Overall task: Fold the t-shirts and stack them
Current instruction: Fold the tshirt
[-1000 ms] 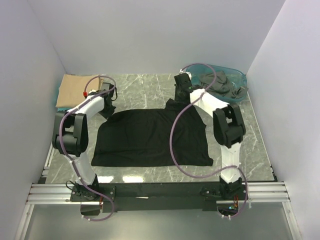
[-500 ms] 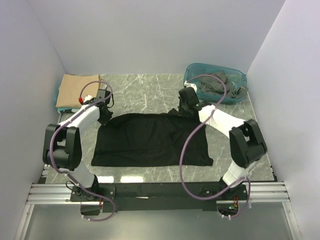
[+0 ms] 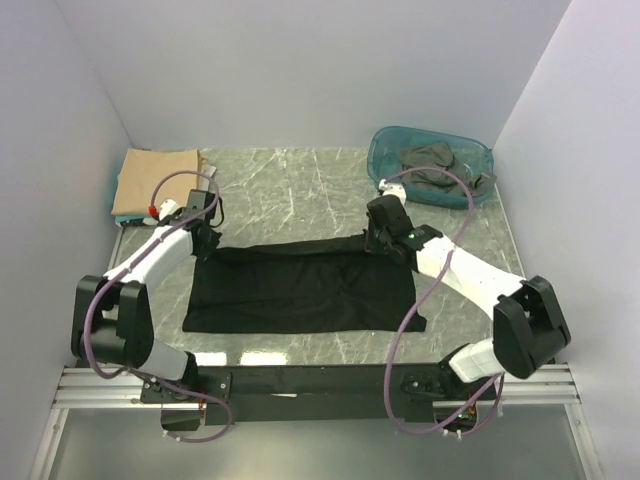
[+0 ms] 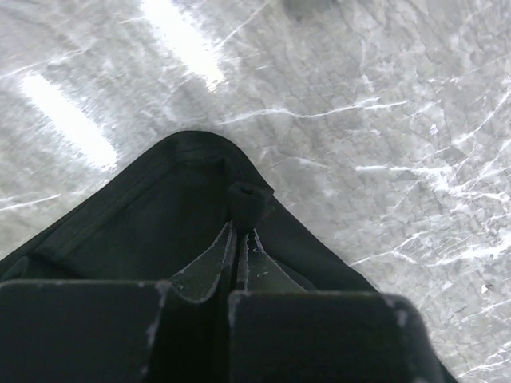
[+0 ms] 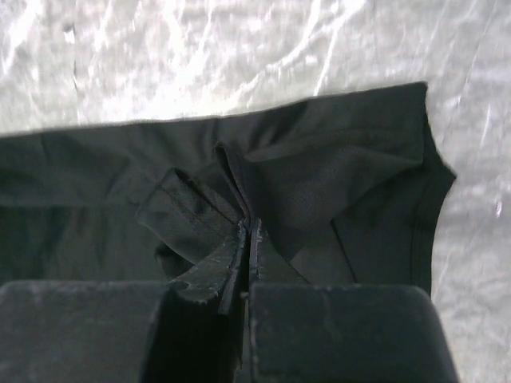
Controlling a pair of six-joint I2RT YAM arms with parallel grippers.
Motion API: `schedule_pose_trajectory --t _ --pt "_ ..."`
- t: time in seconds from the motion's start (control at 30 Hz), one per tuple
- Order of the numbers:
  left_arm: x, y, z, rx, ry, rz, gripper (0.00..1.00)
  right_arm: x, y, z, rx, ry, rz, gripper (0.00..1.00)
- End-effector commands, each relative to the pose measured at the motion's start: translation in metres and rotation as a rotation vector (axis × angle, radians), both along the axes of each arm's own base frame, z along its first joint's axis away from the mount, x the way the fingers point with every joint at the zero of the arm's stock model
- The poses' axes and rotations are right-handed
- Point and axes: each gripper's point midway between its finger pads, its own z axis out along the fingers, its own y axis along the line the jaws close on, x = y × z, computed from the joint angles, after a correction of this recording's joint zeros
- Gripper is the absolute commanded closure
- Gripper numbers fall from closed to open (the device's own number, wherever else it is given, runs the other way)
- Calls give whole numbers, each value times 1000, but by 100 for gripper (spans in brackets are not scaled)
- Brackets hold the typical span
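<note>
A black t-shirt lies spread on the marble table, its far edge lifted and folded toward the near side. My left gripper is shut on its far left corner; in the left wrist view the black cloth bunches at the fingertips. My right gripper is shut on the far right corner, with the black cloth pinched between the fingers. A tan t-shirt lies folded at the far left. Dark grey t-shirts sit in the tub.
The translucent teal tub stands at the far right corner of the table. White walls close in the left, back and right sides. Bare marble shows behind the black shirt. The metal rail with both arm bases runs along the near edge.
Both grippers have pulled the black shirt's far edge toward the near side, and the visible shirt has become shorter front to back. Both arms have stretched higher and nearer.
</note>
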Motion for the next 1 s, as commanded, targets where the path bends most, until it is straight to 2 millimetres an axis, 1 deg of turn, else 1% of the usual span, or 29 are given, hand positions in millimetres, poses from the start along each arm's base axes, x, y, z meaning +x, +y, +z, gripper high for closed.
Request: schedule_pose_trajectory --t 0.0,0.03,0.2,0.27,0.3,0.37,0.57,0.6,0.67,0.83,0.97 --pt "-9 6 7 10 -28 48 99 -14 -5 9 9 -25 -17 100" --pt "-14 7 6 11 -23 52 99 -16 -6 14 17 -37 -18 100" --pt "-29 16 8 44 -12 100 99 -33 -5 12 46 -30 6 100" --pt "-30 14 10 36 -25 92 99 -37 -2 11 55 -30 19 100" --pt "-34 12 7 25 -19 86 99 -41 -2 10 60 -29 21 100" --pt "-36 9 6 21 -22 77 99 -44 -2 10 63 -29 27 100" --pt "-49 8 -1 30 8 68 99 -58 -3 0 56 0 34 100" --pt "-53 8 -4 32 19 68 99 -63 -2 -2 58 9 43 100" --pt "-55 9 -4 31 15 71 99 -69 -1 -4 59 15 47 100" --pt "-59 10 -5 36 18 72 99 -82 2 -2 77 13 58 100" --pt "-62 10 -8 38 31 63 99 -89 2 -10 73 31 53 100"
